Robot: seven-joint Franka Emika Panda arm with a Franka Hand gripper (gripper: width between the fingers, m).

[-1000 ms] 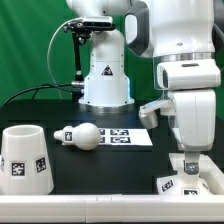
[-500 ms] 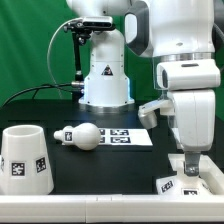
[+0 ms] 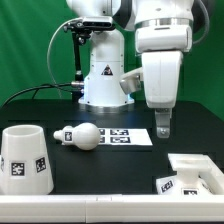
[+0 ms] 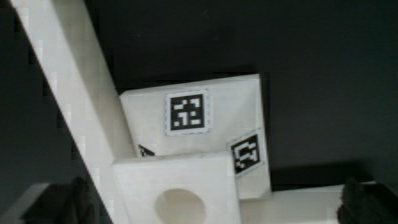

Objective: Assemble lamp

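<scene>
The lamp base (image 3: 196, 176) lies at the front of the exterior view's right, a flat white piece with tags and a raised socket. In the wrist view the base (image 4: 196, 120) lies below the camera with its socket hole (image 4: 178, 203) showing. My gripper (image 3: 163, 126) hangs above and behind the base, clear of it. In the wrist view my gripper (image 4: 210, 205) is open and empty, with dark fingertips (image 4: 64, 205) at each side. The bulb (image 3: 82, 135) lies on its side mid-table. The shade (image 3: 25, 158) stands at the front of the exterior view's left.
The marker board (image 3: 128, 136) lies flat just right of the bulb. The robot's white pedestal (image 3: 105, 75) stands at the back centre before a green backdrop. A long white bar (image 4: 68, 90) runs beside the base in the wrist view.
The arm has lifted from low over the base and swung up toward the exterior view's left. The base, bulb and shade have not moved.
</scene>
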